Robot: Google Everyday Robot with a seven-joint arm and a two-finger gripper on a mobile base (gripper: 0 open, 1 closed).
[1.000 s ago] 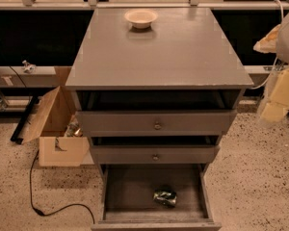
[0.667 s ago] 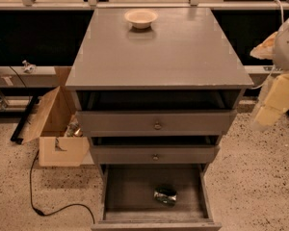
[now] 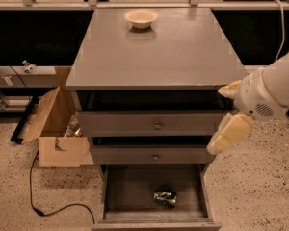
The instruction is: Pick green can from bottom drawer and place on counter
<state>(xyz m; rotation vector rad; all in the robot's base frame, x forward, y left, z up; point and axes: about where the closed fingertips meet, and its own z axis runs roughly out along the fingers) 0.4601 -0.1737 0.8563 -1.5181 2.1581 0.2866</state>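
The green can (image 3: 164, 197) lies on its side on the dark floor of the open bottom drawer (image 3: 154, 218), a little right of its middle. The grey counter (image 3: 154, 52) tops the cabinet. My gripper (image 3: 227, 129) hangs at the end of the white arm (image 3: 272, 93), by the cabinet's right edge at the level of the upper two drawers. It is well above and to the right of the can and holds nothing that I can see.
A cream bowl (image 3: 141, 18) sits at the back of the counter. Two knobbed drawers (image 3: 156, 125) are shut above the open one. An open cardboard box (image 3: 53, 131) stands on the floor to the left, with a black cable (image 3: 48, 203) trailing in front of it.
The arm and gripper have moved left and down, from beyond the cabinet's right side to right beside its front right edge. The can and drawer have not moved.
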